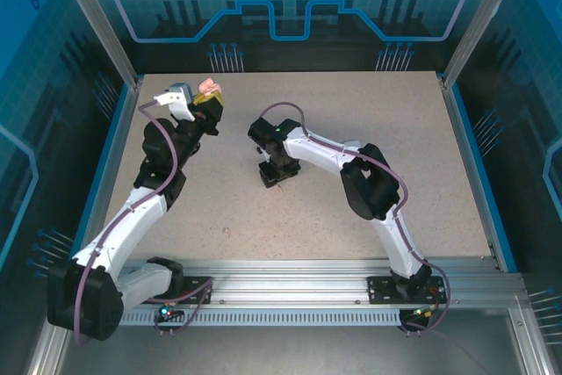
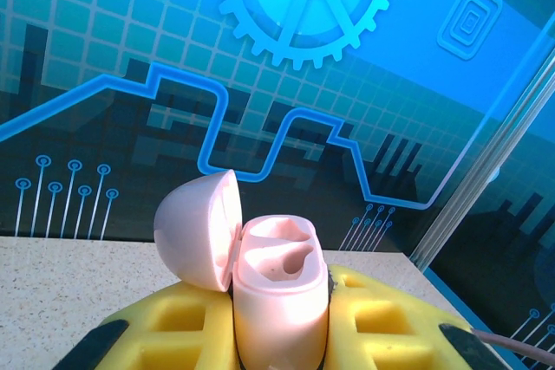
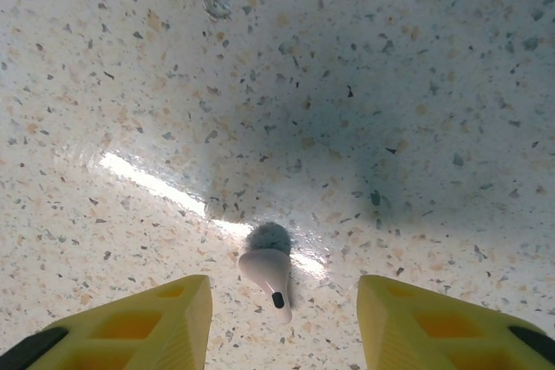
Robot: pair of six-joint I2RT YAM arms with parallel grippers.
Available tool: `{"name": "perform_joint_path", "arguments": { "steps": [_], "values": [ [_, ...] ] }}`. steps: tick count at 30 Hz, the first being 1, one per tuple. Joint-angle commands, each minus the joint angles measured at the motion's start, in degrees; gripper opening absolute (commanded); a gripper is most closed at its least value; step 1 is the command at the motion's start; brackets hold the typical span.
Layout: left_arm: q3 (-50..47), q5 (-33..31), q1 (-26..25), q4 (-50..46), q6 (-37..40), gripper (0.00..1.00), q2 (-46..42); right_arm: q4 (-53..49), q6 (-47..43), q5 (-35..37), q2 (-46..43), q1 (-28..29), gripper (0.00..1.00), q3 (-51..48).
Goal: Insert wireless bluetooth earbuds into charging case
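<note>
One pink earbud (image 3: pixel 265 268) lying mid-table (image 3: pixel 434 84), stem pointing toward right gripper (image 3: pixel 283 302), jaws hanging apart, left gripper (image 2: pixel 282 340) clamping open pink charging case (image 2: pixel 279 288).

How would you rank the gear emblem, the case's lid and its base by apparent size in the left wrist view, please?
Largest: gear emblem.
Then lid and base, alike; the base runs out of frame, so unranked.

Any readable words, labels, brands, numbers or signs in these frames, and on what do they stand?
None can be read. The blue backdrop carries gear and circuit-line graphics, without letters or digits. The pink charging case, the earbud and the table bear no print.
</note>
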Motion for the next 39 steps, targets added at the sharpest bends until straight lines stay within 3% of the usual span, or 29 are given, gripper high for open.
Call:
{"name": "perform_joint_path", "arguments": {
  "steps": [1, 24, 39],
  "values": [
    [1.31, 1.21, -0.43, 2.05, -0.76, 0.0, 0.34, -0.06, -0.44, -1.81, 0.54, -0.07, 0.47, -1.15],
    [1.06, 1.01, -0.69, 2.21, -0.51, 0.0, 0.25, 0.26, 0.74, 0.6, 4.18, 1.29, 0.39, -1.02],
    [1.03, 1.03, -0.85, 2.19, -0.48, 0.0, 0.45, 0.57, 1.49, 0.37, 6.03, 1.35, 0.26, 0.93]
  ]
}}
